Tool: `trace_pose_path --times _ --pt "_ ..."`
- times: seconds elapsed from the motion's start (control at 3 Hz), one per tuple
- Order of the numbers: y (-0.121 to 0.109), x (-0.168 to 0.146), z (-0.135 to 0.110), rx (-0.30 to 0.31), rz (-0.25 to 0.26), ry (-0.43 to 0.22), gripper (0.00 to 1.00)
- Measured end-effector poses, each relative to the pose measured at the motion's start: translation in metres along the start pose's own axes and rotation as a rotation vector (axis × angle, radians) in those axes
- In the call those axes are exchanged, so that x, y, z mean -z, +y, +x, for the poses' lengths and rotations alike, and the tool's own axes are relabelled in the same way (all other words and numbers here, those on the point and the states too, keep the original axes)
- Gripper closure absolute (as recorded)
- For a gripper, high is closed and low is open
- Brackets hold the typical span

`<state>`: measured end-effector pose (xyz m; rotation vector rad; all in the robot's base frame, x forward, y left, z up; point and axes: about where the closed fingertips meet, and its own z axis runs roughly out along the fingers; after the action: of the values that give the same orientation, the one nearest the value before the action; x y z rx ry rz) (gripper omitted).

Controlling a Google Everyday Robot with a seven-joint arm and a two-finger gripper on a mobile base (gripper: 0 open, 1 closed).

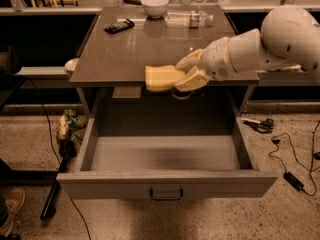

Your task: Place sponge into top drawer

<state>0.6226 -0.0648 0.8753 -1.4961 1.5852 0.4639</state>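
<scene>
Sponge (161,78) is pinched at its right end in the gripper (186,75), its long axis running out to the left, hanging at the table (125,54) front edge. Just below and forward the top drawer (167,178) stands open. Bowl (154,5), bottle (190,18) and remote (119,25) lie well behind, so nothing looks to block the drop.

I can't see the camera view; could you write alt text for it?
A white robot arm's gripper holds a pale yellow sponge at the front edge of a grey table, above the open, empty top drawer. At the table's back are a white bowl, a plastic bottle on its side and a dark handset.
</scene>
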Motion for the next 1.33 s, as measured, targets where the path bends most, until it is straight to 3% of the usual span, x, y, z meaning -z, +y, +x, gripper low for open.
trace_pose_path --times 0.33,0.67,1.0,1.33 --pt "0.042 0.000 0.037 -0.063 0.004 0.107 1.00" --pt "0.065 -0.013 0.052 -0.085 -0.039 0.132 1.00" --pt "0.065 -0.013 0.051 -0.085 -0.039 0.132 1.00" --pt "0.070 -0.027 0.076 -0.149 -0.040 0.157 1.00"
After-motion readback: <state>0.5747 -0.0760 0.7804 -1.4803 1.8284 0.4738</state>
